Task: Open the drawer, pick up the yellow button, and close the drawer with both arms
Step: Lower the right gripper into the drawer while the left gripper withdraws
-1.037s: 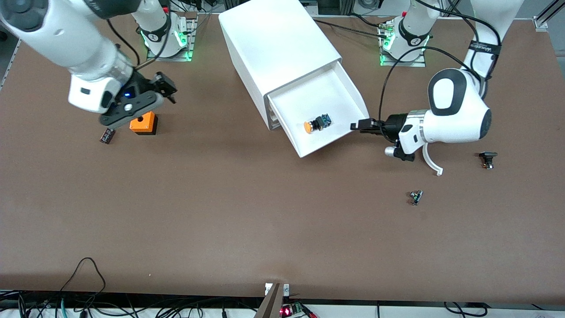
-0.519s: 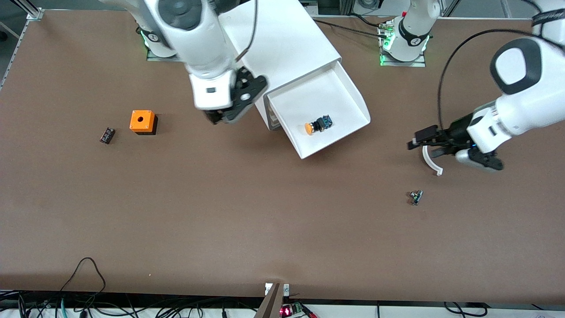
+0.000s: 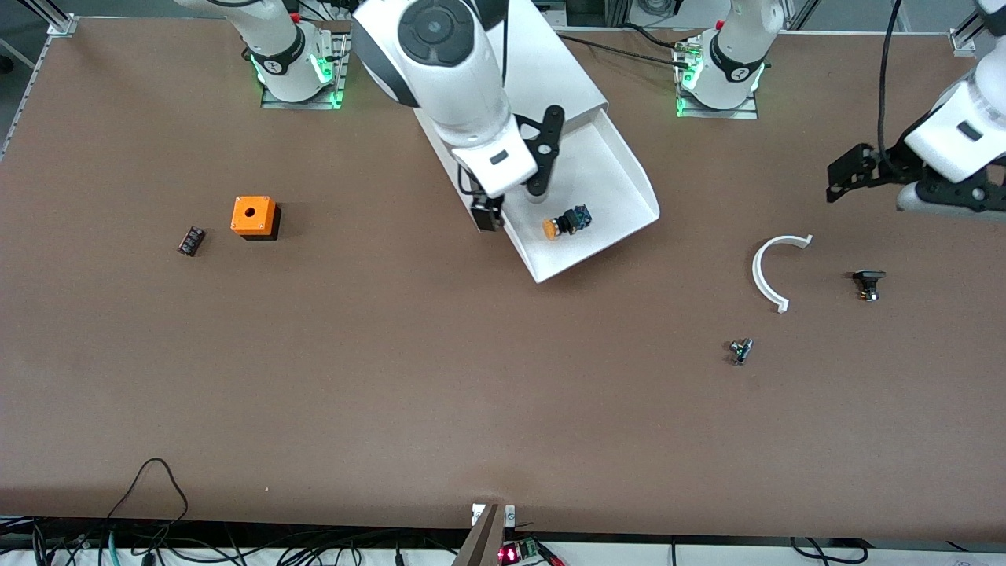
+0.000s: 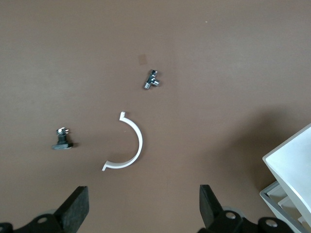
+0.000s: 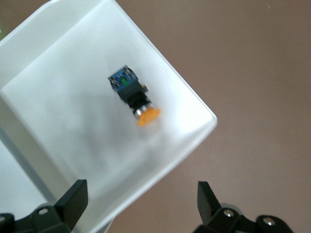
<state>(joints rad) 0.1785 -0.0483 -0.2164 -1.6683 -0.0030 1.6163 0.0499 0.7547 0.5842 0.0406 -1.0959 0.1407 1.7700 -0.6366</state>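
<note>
White plastic drawer (image 3: 621,169) pulled well out of the cabinet (image 3: 570,79), uppermost of 3. Clock read on the front view, 12 toward the arm bases.

Lying on its side on the drawer floor, near the outer lip: the button (image 3: 566,221), orange cap toward 8 o'clock, black-and-blue body toward 2.

Hanging over the drawer's inner corner, by the cabinet face: the right gripper (image 3: 512,203), fingers spread wide and empty, button at about 4 o'clock from it and off the centre of its wrist view.

Drawing back over bare table at the left arm's end, at 3 o'clock from the drawer: the left gripper (image 3: 880,177), also spread wide and empty, above a white curved piece (image 3: 758,271) and 2 small dark parts (image 3: 867,281) (image 3: 739,350).

Likely trouble from here:
- Dropping before centring: 1 finger landing on the button or the drawer wall rather than astride it.
- Closing across the round cap instead of the squarer body: probably a roll or a squirt across slick plastic.
- Scraping the shallow floor or nudging the rim: likely to shove the drawer and skew it for closing.
</note>
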